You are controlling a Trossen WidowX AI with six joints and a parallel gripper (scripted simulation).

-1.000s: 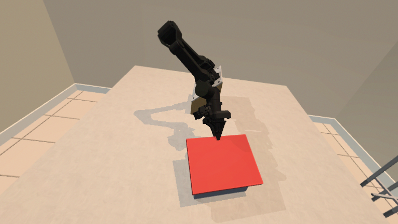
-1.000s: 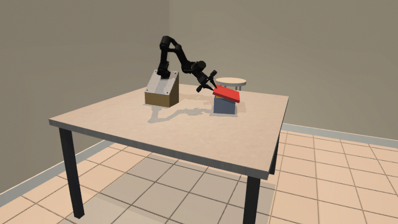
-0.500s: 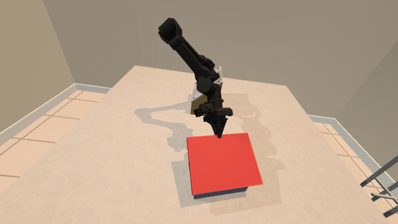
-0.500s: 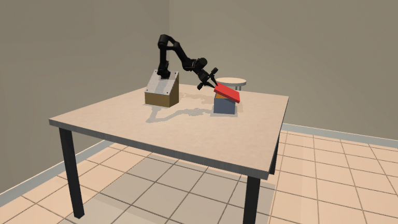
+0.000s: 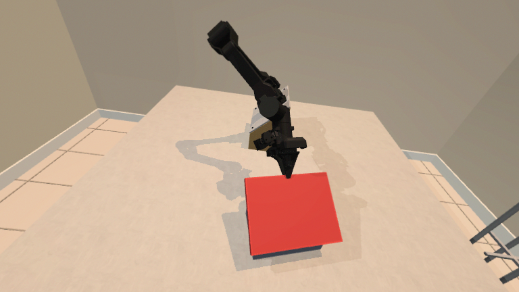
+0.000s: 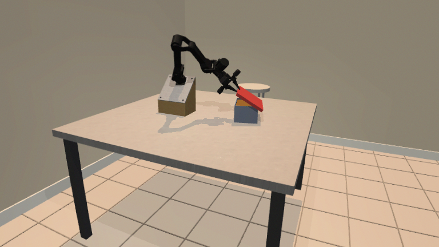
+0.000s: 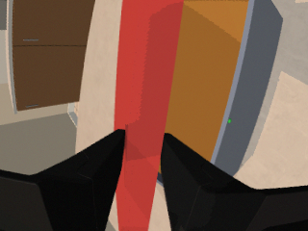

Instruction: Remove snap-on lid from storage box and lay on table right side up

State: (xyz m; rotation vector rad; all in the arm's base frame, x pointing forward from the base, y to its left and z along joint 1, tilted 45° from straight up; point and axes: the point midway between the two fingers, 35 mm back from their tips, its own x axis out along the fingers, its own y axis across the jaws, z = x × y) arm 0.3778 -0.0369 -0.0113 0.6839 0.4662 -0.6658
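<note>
Arm (image 5: 244,65) (image 6: 198,55): matte black, chunky joints, slender links. Fingers (image 5: 289,166) (image 6: 238,89): black, wedge-shaped, tapering to narrow tips.

The kind of room cannot be told; only plain walls (image 5: 306,24) (image 6: 307,37) and a tiled floor (image 5: 49,162) (image 6: 366,199) are seen.

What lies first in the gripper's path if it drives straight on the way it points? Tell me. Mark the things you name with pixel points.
The red lid (image 5: 292,212) (image 6: 250,98) (image 7: 146,58), already between the jaws of the gripper (image 5: 288,177) (image 6: 238,89) (image 7: 142,139). Beyond its near edge, probably the orange inside of the box (image 5: 286,252) (image 6: 246,114) (image 7: 255,87), though depth is hard to judge.
</note>
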